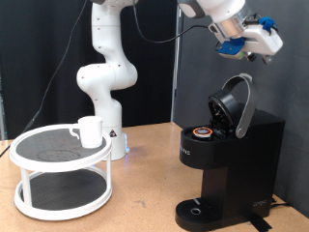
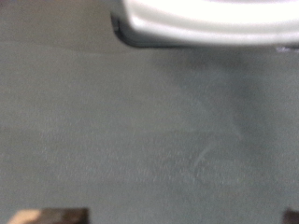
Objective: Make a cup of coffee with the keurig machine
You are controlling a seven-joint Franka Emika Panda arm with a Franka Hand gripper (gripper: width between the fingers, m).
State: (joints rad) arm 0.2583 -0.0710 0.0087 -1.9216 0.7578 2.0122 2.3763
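The black keurig machine (image 1: pixel 227 169) stands at the exterior view's right with its hinged lid (image 1: pixel 235 104) raised. A small pod with a brown top (image 1: pixel 202 132) sits in the open chamber. The white cup (image 1: pixel 90 130) stands on the top tier of a white round tray stand (image 1: pixel 58 159) at the exterior view's left, far from the gripper. My gripper (image 1: pixel 253 43) hangs in the air above the raised lid and touches nothing. In the wrist view only its fingertips (image 2: pixel 56 217) show at the frame's edge, wide apart, with nothing between them.
The arm's white base (image 1: pixel 106 77) stands behind the tray stand. The wooden table (image 1: pixel 145 193) runs between the stand and the machine. A dark curtain forms the backdrop. The wrist view is blurred: a grey surface and a pale rounded shape (image 2: pixel 206 19).
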